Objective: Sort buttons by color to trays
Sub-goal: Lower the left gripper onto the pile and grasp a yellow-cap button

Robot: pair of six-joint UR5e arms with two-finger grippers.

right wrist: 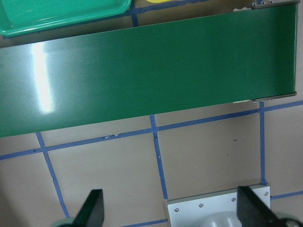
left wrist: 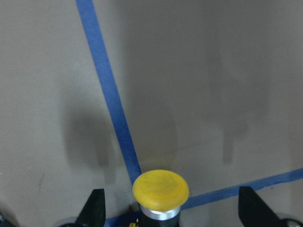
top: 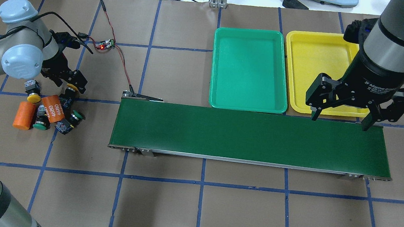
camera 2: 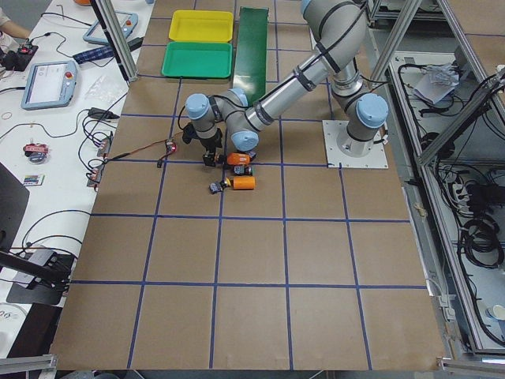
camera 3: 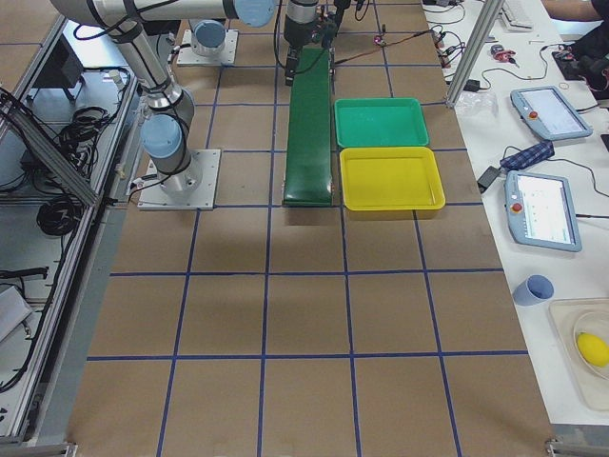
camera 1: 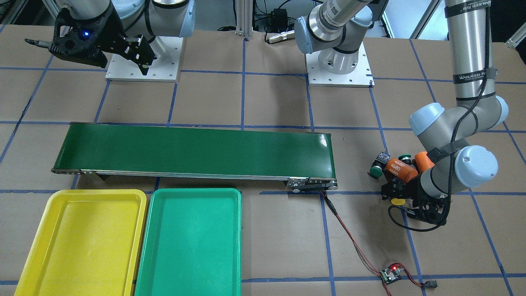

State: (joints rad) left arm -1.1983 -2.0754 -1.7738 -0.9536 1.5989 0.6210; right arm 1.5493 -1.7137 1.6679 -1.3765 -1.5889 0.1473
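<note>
Two-arm sorting station, seen mainly from overhead. The left gripper [left wrist: 173, 210] is low over the counter [top: 236, 210] with its fingers [left wrist: 96, 208] spread wide on either side of one yellow button [left wrist: 160, 188]. That button stands cap-up between the fingers, clear of both, beside a crossing of blue tape lines [left wrist: 110, 90]. The second yellow button [top: 33, 93] lies close by, under the left arm's wrist joint and just beside the end of the plain orange cylinder [top: 24, 115]. The orange cylinder marked 4680 [top: 52, 108] lies tilted in the middle of the cluster. One green button [top: 41, 122] sits between the two cylinders, and the other green button [top: 73, 118] sits on the conveyor side of the marked one. The long dark-green conveyor belt [top: 253, 137] has one end facing this cluster. The green tray [top: 249, 69] and the yellow tray [top: 314, 65] lie side by side along the belt's far edge, well apart from all four buttons. The right gripper [top: 340, 121] hangs above the belt's end nearest the yellow tray, its fingers parted and grasping nothing. A small circuit board [top: 105, 44] with a red light is wired to the belt's other end.
</note>
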